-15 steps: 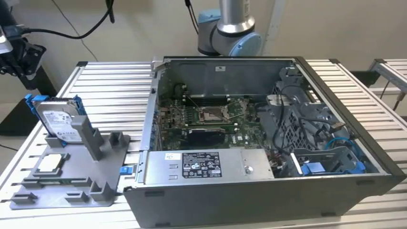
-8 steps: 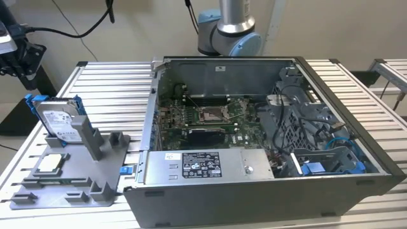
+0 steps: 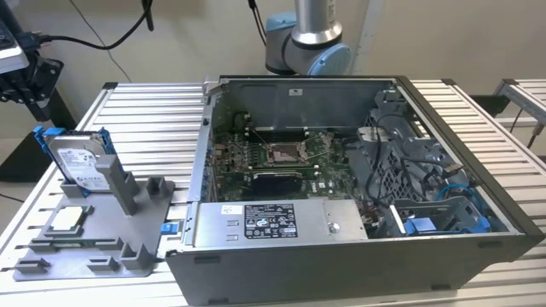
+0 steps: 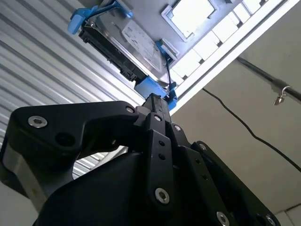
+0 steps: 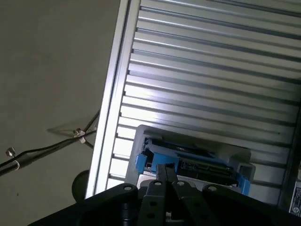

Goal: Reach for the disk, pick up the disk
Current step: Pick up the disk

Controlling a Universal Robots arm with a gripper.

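The gripper (image 4: 154,100) is shown in both wrist views with its fingers drawn together on nothing, the tip aimed at the disk (image 4: 124,40) but held apart from it. In the exterior view the disk (image 3: 79,160) is seen standing on edge in a slot of the grey holder (image 3: 128,211), near the exterior view's left. It is tilted slightly back, with its label (image 3: 83,167) facing outward and its upper part free above the slot. Blue rails (image 4: 80,21) are clipped along its edges, and one is seen end-on in the first wrist view (image 5: 153,162). The disk is judged to be stiff and dense for its size, with smooth metal faces that may slide under a light pinch. The rails are judged to be springy plastic that could flex or unclip if squeezed. Hold is therefore best taken on the metal body across its thickness at the free upper edge, between the rails. A straight lift out of the slot is advised, since knocks are poorly tolerated by such a drive. A small chip (image 3: 70,219) is laid flat on the holder below the disk. Beyond it, the slatted table (image 3: 153,115) carries the opened case (image 3: 358,256), and the arm base (image 3: 309,51) is mounted behind the case.
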